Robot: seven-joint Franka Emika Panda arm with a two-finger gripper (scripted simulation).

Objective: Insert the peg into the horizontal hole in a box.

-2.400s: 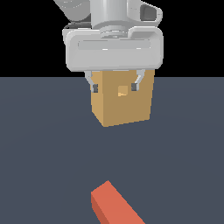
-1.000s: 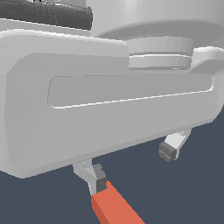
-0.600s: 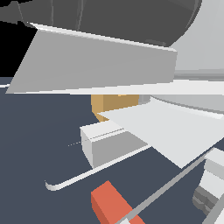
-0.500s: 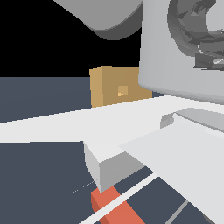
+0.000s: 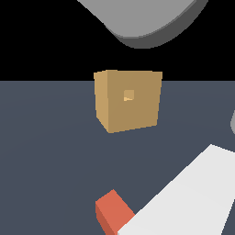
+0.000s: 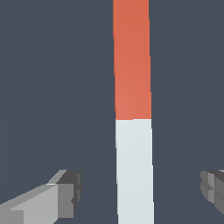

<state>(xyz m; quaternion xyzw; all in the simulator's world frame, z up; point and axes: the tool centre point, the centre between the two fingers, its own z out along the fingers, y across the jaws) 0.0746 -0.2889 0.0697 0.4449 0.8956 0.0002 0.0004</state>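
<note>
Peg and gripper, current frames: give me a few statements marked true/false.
1. The gripper is open, its fingers on either side of the peg without touching it. True.
2. The fingers sit beside the orange-red half. False: they flank the white half.
3. The peg is already in the hole. False: it lies on the floor, apart from the box.
4. The hole faces the exterior camera. True.
5. The box is lying tipped onto its hole face. False: the hole is on a side face, visible.
</note>
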